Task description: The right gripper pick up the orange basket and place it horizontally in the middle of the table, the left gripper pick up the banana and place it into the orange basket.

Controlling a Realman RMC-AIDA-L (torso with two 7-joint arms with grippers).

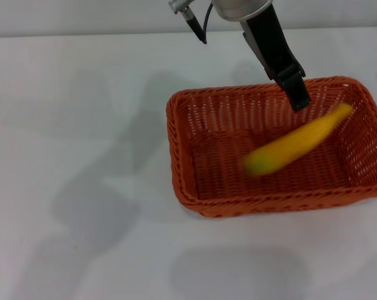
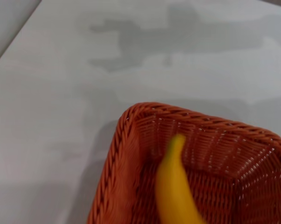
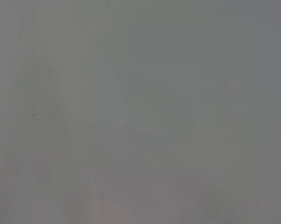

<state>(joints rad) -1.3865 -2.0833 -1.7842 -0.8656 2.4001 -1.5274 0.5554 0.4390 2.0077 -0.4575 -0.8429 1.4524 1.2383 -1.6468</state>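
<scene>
We see the banana (image 1: 296, 144) blurred inside the basket (image 1: 188, 187) on the table (image 1: 82, 125), apart from the left gripper (image 1: 296, 94), whose finger spread we cannot tell; it may bounce toward the far rim.

You see the banana (image 1: 296, 145) smeared with blur inside the orange basket (image 1: 187, 187), whose right side runs off the head view. Your right wrist view is featureless grey.
</scene>
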